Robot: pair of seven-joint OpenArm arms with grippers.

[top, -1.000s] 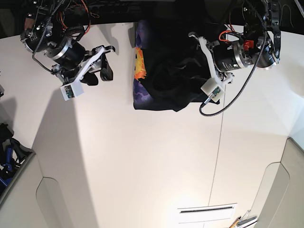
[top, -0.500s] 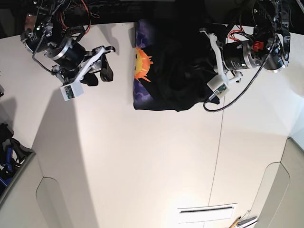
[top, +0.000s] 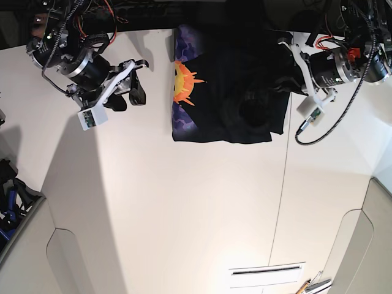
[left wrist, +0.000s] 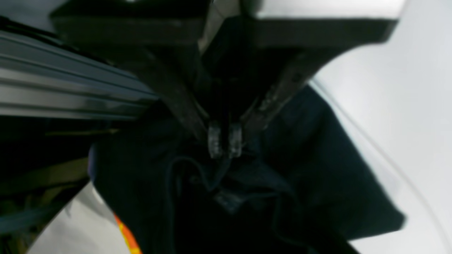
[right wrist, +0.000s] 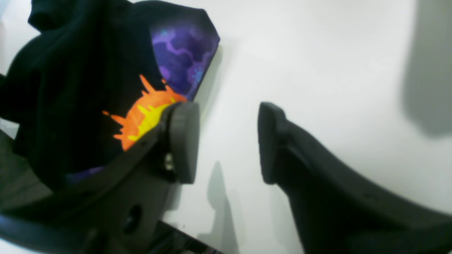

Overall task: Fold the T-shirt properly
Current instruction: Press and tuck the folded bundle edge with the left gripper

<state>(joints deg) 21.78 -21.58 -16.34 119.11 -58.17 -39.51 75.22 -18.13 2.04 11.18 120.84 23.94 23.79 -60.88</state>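
Note:
The black T-shirt [top: 239, 92] lies rumpled at the table's far middle, with its orange-yellow sun face [top: 182, 82] and purple print at its left edge. My left gripper [top: 280, 86] is at the shirt's right edge. In the left wrist view it [left wrist: 224, 141] is shut on a fold of the black cloth [left wrist: 317, 169]. My right gripper [top: 138, 92] is open and empty over bare table, left of the shirt. In the right wrist view its pads [right wrist: 183, 141] stand apart, with the sun print [right wrist: 148, 118] beside the left one.
The white table [top: 184, 202] has a thin seam [top: 283, 190] running toward the front. A white vent plate [top: 266, 275] sits at the front edge. Grey panels flank the front corners. A metal rail [left wrist: 63, 95] runs along the table's back edge.
My left gripper has moved right with the cloth in it, drawing the shirt's right side wider. More of the sun face shows. The right arm has not moved.

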